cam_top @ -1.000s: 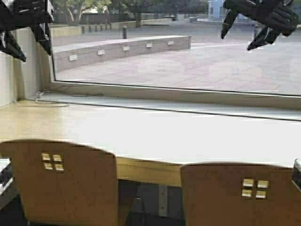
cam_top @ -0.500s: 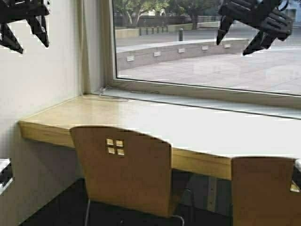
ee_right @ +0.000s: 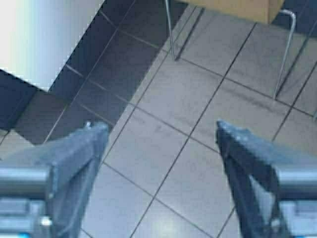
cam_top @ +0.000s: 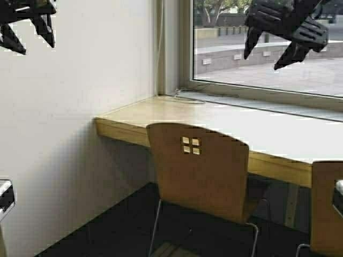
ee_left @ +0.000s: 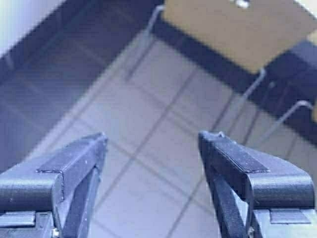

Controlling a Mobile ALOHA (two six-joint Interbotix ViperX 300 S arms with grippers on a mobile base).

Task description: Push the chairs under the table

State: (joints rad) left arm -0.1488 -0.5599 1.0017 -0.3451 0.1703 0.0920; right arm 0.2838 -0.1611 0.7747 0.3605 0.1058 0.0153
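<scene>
Both arms hang raised: the left tool [ee_left: 151,153] and right tool [ee_right: 158,144] have fingers spread, holding nothing, above the tiled floor [ee_right: 173,124]. One chair [cam_top: 201,168] stands at the desk [cam_top: 177,115], backrest just outside its edge; another chair [cam_top: 327,206] shows at 4 o'clock.
</scene>
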